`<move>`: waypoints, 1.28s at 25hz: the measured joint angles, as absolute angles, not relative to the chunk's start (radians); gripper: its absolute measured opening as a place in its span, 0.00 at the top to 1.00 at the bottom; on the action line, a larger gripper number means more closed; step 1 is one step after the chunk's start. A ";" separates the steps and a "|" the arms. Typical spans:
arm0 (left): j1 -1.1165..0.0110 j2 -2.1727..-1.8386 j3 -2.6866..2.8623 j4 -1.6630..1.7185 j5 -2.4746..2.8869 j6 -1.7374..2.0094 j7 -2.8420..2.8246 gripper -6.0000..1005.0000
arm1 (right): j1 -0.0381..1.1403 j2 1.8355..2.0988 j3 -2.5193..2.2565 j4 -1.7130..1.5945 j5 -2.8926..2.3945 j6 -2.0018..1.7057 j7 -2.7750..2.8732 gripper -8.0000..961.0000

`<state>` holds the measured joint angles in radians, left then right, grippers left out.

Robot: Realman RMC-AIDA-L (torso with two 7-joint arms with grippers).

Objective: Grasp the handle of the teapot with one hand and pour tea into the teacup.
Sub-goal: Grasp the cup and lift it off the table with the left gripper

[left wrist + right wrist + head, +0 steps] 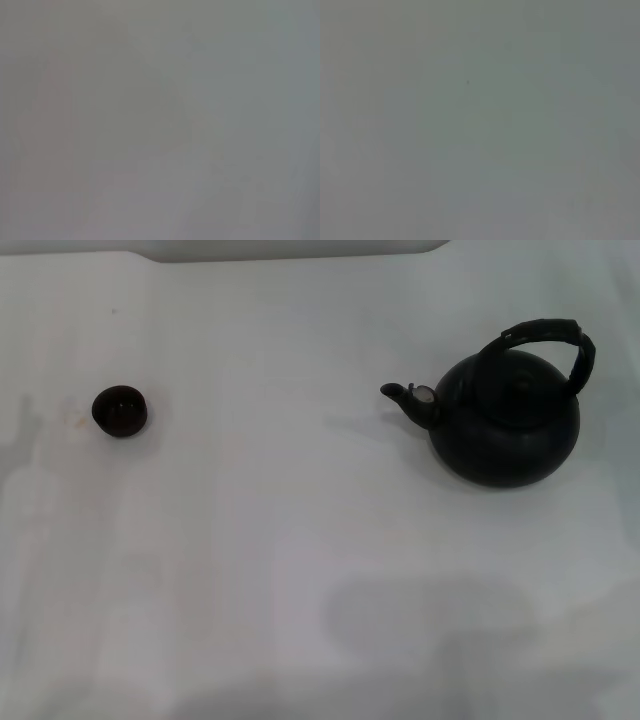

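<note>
Upright on the white surface (300, 570), the teapot (505, 420) sits right with handle (545, 340) arched overhead and spout facing the teacup (120, 410), well apart at left; neither end effector shows.

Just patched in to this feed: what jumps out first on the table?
The big matte-black teapot on the robot's right, upright on the white table, its spout pointing toward the robot's left and its hoop handle arching over the lid. Far across on the left sits the small dark teacup, well apart from the pot. Neither hand is in view; both wrist views show only blank grey.
</note>
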<state>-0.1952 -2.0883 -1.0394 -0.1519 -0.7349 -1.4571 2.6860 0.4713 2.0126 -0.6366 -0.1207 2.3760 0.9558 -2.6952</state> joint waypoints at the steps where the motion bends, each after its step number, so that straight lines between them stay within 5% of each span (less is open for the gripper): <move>1: -0.194 -2.089 -1.033 -0.152 -0.734 -1.457 2.686 0.11 | 0.472 2.013 -0.635 -0.122 2.376 0.956 -2.695 0.13; 32: -0.272 -2.083 -0.810 -0.160 -0.717 -1.221 2.697 0.11 | 0.479 2.013 -0.624 -0.137 2.385 0.946 -2.699 0.14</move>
<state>-0.2715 -2.0829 -0.8097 -0.1596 -0.7166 -1.2210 2.6970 0.4786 2.0125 -0.6242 -0.1369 2.3853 0.9463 -2.6985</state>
